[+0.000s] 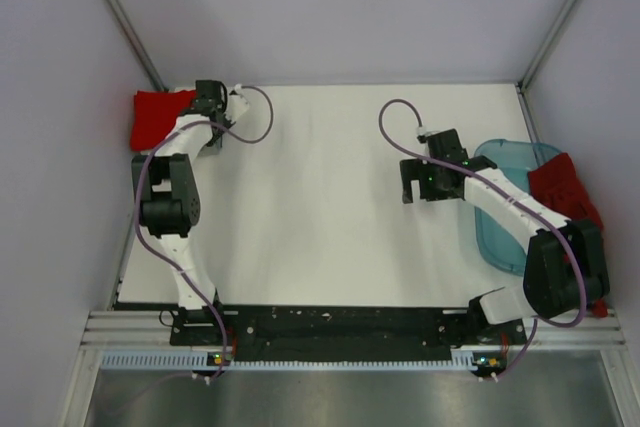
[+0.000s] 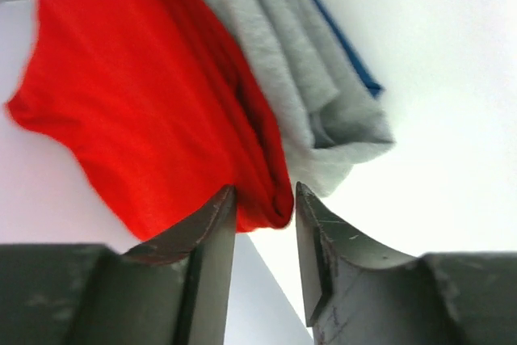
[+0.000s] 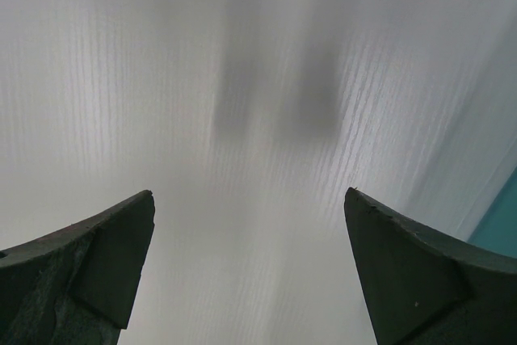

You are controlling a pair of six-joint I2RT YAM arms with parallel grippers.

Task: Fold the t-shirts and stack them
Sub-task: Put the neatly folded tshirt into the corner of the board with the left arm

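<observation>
1. White surface (image 1: 330, 237): it carries everything. Its middle part is bare, and the cloth lies at its two sides, well apart.
2. Light-blue plastic tub (image 1: 497, 232): it stands at the right edge. A dark red t-shirt (image 1: 566, 187) lies bunched at its outer side. I cannot tell whether it is in the tub or over its rim.
3. Bright red t-shirt (image 2: 137, 119): it is in the far left corner, folded, with a grey t-shirt (image 2: 283, 62) touching it. A thin blue edge (image 2: 343, 46) shows beside the grey one; what it is I cannot tell.
4. Handling, as I judge it: the shirts are light, soft and limp. They will sag and unfold when lifted at one point, and layers can slide on each other. It is better to take a thick folded edge or a corner, not the flat middle, and to pinch all layers together.
5. Left tool (image 2: 265, 191): its jaws are only narrowly apart, and the rounded end of the red fold sits just at the tips. I cannot tell if they pinch it or only frame it.
6. Right tool (image 3: 249, 195): its jaws are spread wide and hold nothing. It hangs over the bare surface, near the tub.
</observation>
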